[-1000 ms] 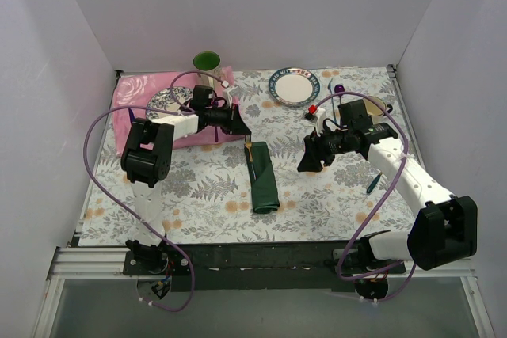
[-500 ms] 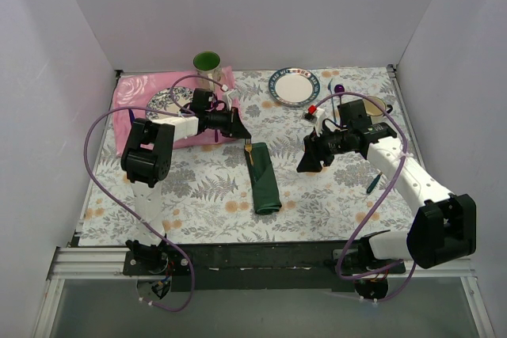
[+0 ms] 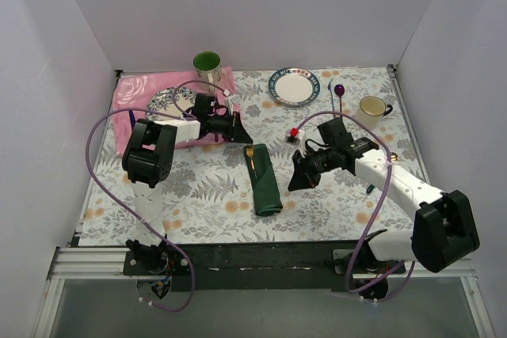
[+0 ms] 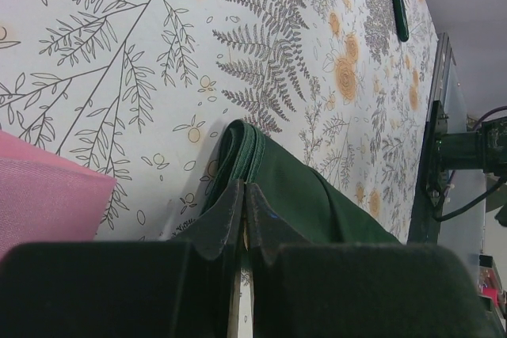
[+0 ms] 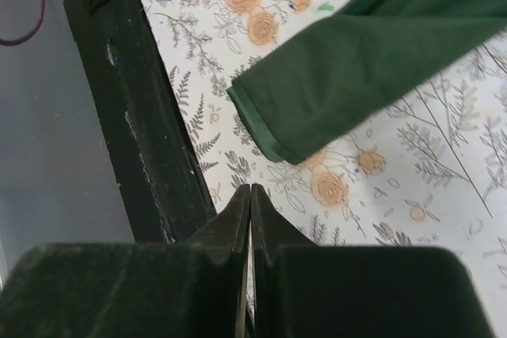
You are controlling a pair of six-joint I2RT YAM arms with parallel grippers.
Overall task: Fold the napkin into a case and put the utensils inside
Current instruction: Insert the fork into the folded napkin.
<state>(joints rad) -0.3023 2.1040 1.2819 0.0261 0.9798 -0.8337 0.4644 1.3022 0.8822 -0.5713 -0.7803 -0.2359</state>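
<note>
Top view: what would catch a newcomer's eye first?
The napkin, folded into a long green strip, lies mid-table, a gold utensil showing at its far end. The left pincer and right pincer, both shut, flank it. A pink cloth covers the far left corner.

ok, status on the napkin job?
Both shut: left fingers at the far end of the napkin, right fingers empty, short of it. Napkin folded, gold utensil head poking out. Loose utensils, right side. Nothing in the way.
</note>
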